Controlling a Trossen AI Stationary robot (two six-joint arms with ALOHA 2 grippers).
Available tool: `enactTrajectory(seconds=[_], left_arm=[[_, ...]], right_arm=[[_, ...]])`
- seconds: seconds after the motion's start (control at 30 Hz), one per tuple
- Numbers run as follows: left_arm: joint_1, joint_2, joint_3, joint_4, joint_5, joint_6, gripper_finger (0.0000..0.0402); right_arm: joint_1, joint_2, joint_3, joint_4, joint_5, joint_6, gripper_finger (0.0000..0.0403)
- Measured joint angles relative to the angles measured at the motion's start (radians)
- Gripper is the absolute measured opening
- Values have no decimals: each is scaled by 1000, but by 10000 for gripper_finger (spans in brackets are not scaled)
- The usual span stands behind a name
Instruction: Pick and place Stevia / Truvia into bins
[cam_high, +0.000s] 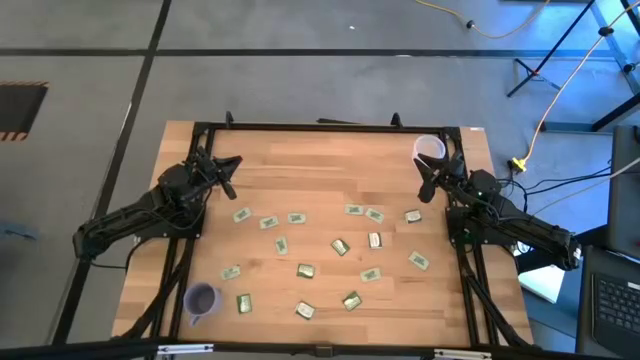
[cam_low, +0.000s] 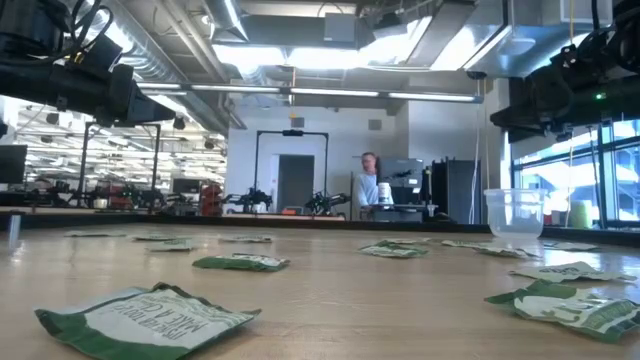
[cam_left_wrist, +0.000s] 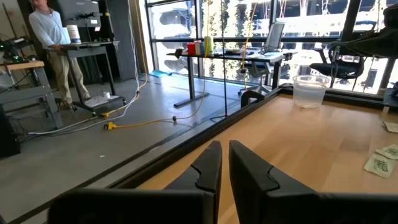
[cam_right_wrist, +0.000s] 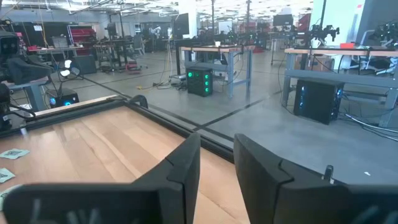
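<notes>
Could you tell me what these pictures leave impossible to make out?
- Sachets: high view, print too small to read.
- Purple cup: contents unclear from above; absent in the low view.
- White cup: low view, base in sight behind sachets.
- Left gripper, right gripper: nothing between the fingers.

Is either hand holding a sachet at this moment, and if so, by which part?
Nothing is held. The left hand and right hand are both empty, raised near the table's far edge.

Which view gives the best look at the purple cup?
The high view: the purple cup stands in full sight near the table's front-left corner, among the sachets. The low view and both wrist views do not show it; the low and left wrist views show only the translucent white cup.
</notes>
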Motion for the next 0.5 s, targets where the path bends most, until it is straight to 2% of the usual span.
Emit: enactTrajectory(seconds=[0.5], left_arm=[[0, 0, 0, 0, 0, 0, 24]], right_arm=[[0, 0, 0, 0, 0, 0, 102]])
